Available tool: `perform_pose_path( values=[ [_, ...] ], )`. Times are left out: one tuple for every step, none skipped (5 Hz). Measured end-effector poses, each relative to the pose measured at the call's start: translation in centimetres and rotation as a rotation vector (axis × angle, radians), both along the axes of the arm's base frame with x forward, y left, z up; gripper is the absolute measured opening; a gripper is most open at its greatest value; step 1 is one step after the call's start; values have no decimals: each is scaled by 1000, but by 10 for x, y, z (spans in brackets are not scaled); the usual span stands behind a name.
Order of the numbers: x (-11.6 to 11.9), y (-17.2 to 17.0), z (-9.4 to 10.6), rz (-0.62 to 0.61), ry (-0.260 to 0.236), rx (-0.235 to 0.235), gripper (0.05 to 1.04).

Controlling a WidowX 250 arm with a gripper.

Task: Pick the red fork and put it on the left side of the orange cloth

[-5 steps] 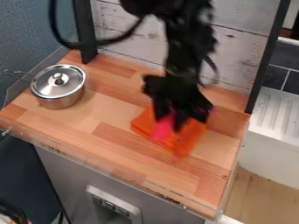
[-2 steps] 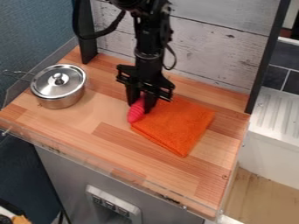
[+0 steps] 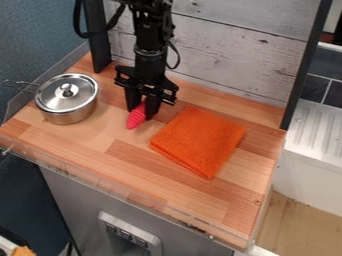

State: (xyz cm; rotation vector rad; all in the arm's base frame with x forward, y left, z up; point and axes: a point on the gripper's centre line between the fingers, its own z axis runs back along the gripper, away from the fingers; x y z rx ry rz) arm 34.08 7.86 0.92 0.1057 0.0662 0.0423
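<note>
Red fork has shifted left, now apart from the orange cloth — grasped by the fingers.

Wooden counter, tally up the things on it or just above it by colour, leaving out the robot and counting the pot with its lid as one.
Silver: 1, lidded pot
Orange: 1, cloth
Red: 1, fork
Total: 3
</note>
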Motion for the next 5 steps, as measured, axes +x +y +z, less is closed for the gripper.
perform_pose_path(
  values=[
    [-1,4,-3,6,22,-11,475],
    [2,4,-1,-6,14,-17,788],
    [-1,0,0,-39,-3,-33,1005],
    [-4,0,19,-39,-67,-16,1006],
    [-7,-2,29,-47,-95,-20,999]
  ],
)
